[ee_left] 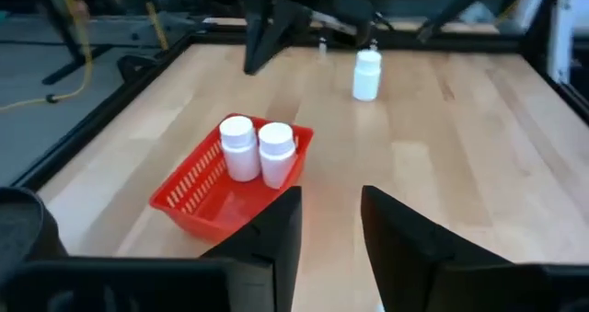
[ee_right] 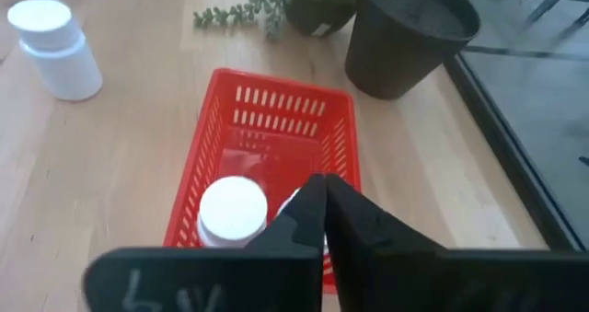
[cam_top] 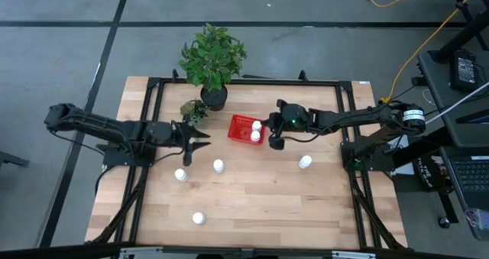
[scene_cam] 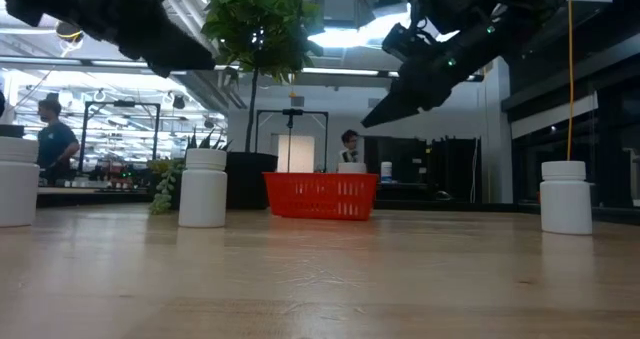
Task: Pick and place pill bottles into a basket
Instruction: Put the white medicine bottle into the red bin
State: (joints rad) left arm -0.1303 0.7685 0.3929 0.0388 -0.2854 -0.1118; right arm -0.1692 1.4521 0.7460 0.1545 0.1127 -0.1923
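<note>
A wooden table (cam_top: 252, 205) is seen w/ a red basket (cam_top: 242, 128) near its centre; 2 pill bottles (cam_top: 256, 131) stand inside, 4 others (cam_top: 218, 166) outside. The right gripper (cam_top: 275, 140), fingers closed & empty, hangs over the basket edge. The left gripper (cam_top: 200, 137), fingers parted, is held nearby.

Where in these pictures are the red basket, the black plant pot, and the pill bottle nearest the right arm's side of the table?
red basket (scene_cam: 320, 195), low view, on its front mesh wall.
black plant pot (ee_right: 409, 36), right wrist view, on its outer side.
pill bottle (cam_top: 305, 163), high view, on its white cap.
</note>
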